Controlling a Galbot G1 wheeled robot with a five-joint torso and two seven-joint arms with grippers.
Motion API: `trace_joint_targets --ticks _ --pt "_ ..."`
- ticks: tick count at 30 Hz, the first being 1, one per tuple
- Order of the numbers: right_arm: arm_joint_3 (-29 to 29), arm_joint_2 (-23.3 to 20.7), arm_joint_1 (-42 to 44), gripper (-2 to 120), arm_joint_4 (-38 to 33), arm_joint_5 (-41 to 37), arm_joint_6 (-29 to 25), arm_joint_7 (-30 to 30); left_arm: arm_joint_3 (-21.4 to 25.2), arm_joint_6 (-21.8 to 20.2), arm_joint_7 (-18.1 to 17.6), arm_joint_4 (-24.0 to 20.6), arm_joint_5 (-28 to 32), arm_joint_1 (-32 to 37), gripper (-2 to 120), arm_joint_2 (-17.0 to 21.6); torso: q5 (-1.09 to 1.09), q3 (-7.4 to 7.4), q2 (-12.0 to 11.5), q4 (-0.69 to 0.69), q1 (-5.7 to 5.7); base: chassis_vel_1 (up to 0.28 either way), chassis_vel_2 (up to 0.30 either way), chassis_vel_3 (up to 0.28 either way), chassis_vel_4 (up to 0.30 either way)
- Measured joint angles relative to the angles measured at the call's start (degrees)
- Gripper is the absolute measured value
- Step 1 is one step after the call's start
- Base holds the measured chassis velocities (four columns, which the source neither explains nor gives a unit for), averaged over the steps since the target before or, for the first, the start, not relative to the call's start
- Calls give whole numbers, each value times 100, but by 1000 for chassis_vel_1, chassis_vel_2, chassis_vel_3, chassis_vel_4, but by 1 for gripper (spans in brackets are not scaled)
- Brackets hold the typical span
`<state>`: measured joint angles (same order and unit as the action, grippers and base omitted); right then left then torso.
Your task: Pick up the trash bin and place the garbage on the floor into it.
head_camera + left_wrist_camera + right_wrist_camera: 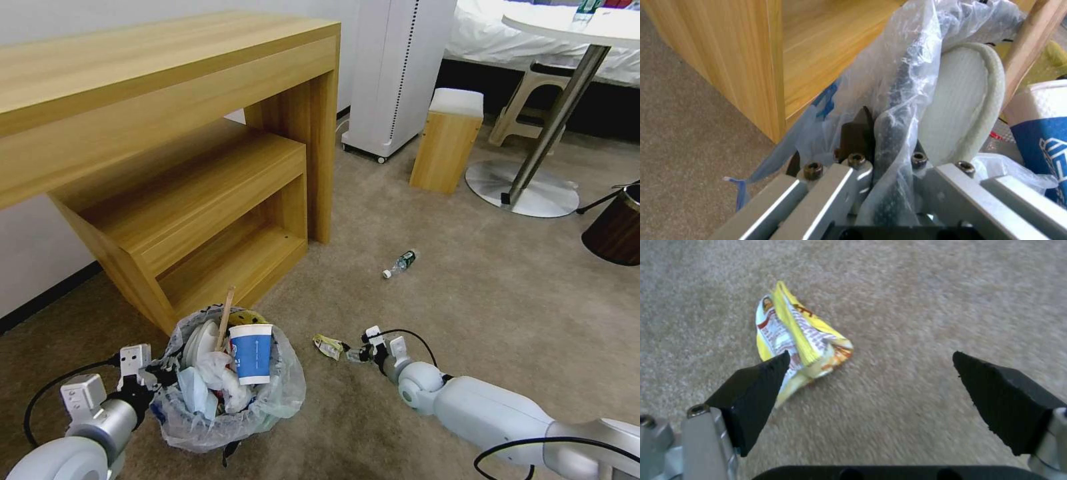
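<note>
- The bin (pixel 230 393) sits on the carpet (pixel 480 300) by the wooden shelf (pixel 200 220); I have my left gripper (pixel 889 146) clamped on its rim and bag (pixel 907 66).
- Just past those closed jaws, inside the bin, I see a white slipper (pixel 965 100), a wooden stick (pixel 1031 43) and a blue-white cup (pixel 1045 133).
- My right gripper (pixel 871 370) is low over the carpet with its jaws wide open and nothing between them.
- A yellow wrapper (pixel 795 336) lies on the carpet just ahead of one fingertip (pixel 760 380), off the centre of the gap.
- In the head view that wrapper (pixel 328 346) is between the bin and the right gripper (pixel 363 350).
- A small bottle (pixel 400 263) lies farther out on the carpet, well apart from both grippers.
</note>
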<state>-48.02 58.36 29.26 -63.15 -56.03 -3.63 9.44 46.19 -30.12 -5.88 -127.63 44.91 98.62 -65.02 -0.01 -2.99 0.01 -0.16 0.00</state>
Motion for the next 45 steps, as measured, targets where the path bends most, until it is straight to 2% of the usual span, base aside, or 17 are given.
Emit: trace_joint_targets --ticks 1,4,10,12,16,19,20,23,24,27,28,32,37,39,41,42,45 --pt "0 0 0 93 0 0 0 0 0 0 0 0 0 0 1 0 0 0 0 0 0 0 0 0 0" --pt "-166 471 -111 88 596 197 -205 -206 0 0 7 -3 1 11 1 7 0 0 0 0 0 0 0 0 0" --pt "-360 861 -237 84 965 307 -279 -357 0 7 16 -4 7 9 1 -1 0 0 -1 3 0 0 0 0 0" --pt "-446 1023 -253 79 1121 360 -348 -395 0 17 24 -5 21 9 1 -8 0 0 -1 0 0 0 0 0 0" --pt "-475 1089 -252 73 1170 362 -349 -395 12 21 26 -7 31 8 1 -5 0 0 0 2 0 0 0 0 0" --pt "-478 1092 -227 57 1289 429 -351 -387 24 30 32 10 36 8 1 -1 0 0 0 0 0 0 0 0 0" --pt "-478 1092 -227 57 1289 429 -351 -387 24 30 32 10 36 8 1 -1 0 0 0 0 0 0 0 0 0" --pt "-405 999 -187 43 1307 442 -358 -386 11 44 38 57 32 -14 1 -2 0 0 0 2 0 0 0 0 0" --pt "-405 999 -187 43 1307 442 -358 -386 11 44 38 57 32 -14 1 -2 0 0 0 2 0 0 0 0 0" --pt "-339 871 -128 30 1293 467 -388 -386 -14 45 39 72 31 -52 1 -2 1 0 0 0 0 0 0 0 0" --pt "-339 871 -128 30 1293 467 -388 -386 -14 45 39 72 31 -52 1 -2 1 0 0 0 0 0 0 0 0" --pt "-285 760 -86 12 1299 516 -428 -403 -39 45 37 80 29 -65 1 -3 1 0 0 1 0 0 0 0 0" --pt "-227 684 -62 3 1247 530 -494 -420 -39 45 35 80 23 -58 1 -8 1 0 -1 1 0 0 0 0 0" --pt "-86 404 -58 0 834 348 -621 -514 -21 45 35 91 20 -46 1 -3 3 0 0 3 0 0 0 0 0" --pt "31 78 -70 0 330 124 -755 -601 2 45 33 122 16 -46 1 13 -1 0 0 -1 0 0 0 0 0" --pt "31 78 -70 0 330 124 -755 -601 2 45 33 122 16 -46 1 13 -1 0 0 -1 0 0 0 0 0" --pt "259 -397 -146 0 -809 -307 -1105 -889 35 46 30 147 17 -28 1 51 1 0 0 1 0 0 0 0 0"
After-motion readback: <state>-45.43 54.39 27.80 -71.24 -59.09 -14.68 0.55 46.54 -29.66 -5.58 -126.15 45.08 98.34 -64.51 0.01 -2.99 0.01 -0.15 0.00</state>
